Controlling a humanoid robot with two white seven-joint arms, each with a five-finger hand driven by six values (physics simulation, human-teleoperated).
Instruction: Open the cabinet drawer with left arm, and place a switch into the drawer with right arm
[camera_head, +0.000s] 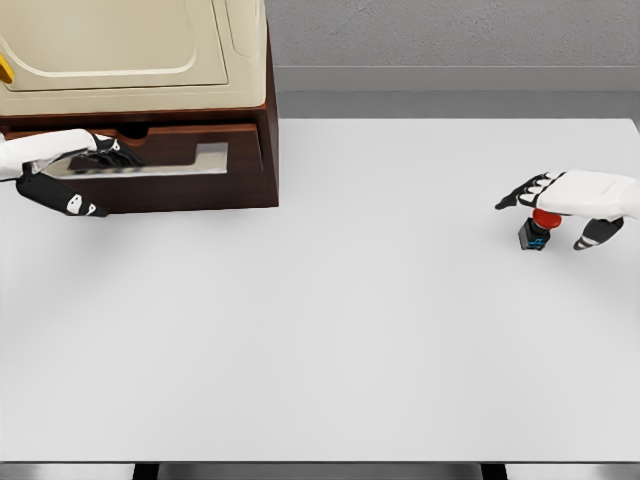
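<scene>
Switch (535, 228), a small dark block with a red button on top, stands on the white table (350, 330) far to the right, directly under the right hand (570, 200), whose fingers hang relaxed and spread above it without gripping. Across the table, the left hand (95, 155) curls its fingers on the drawer (200, 160) front of the dark wooden cabinet (255, 130), which supports a cream appliance (130, 50).

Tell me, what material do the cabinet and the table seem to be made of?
The cabinet looks like dark, reddish-brown wood with a smooth finish, though no grain shows, so it may be painted. The table looks like a matte white laminate or plastic: flat, even, without reflections.
</scene>
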